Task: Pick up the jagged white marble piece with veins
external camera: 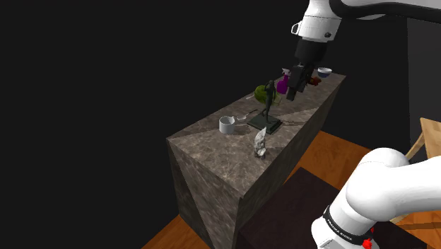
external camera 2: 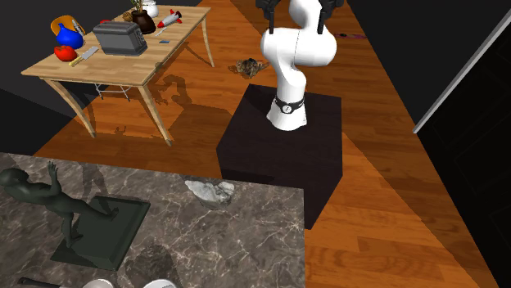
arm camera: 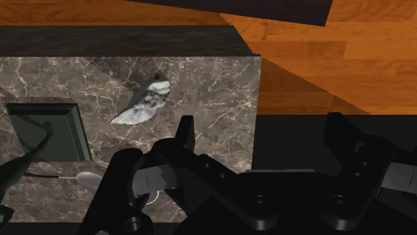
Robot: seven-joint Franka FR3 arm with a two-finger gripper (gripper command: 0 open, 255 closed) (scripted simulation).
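Observation:
The jagged white and grey veined piece (external camera: 260,143) lies on the dark marble counter (external camera: 212,152), close to the edge that faces the stand. It appears again, flat near that edge, as the veined piece (external camera 2: 210,190) in the second exterior view. My black gripper (external camera: 296,89) hangs well above the counter, on the piece's side of the statue and apart from the piece. In the wrist view the gripper (arm camera: 264,137) is open, its fingers (arm camera: 186,137) wide apart with nothing between them. The piece (arm camera: 142,103) lies ahead of the fingers and off to one side.
A dark figure statue on a square base (external camera: 266,120) stands just beyond the piece, with a white cup (external camera: 227,124) beside it. Farther along the counter are a green object (external camera: 261,93), a purple object (external camera: 283,83) and a bowl (external camera: 324,71). A wooden table (external camera 2: 123,57) stands across the floor.

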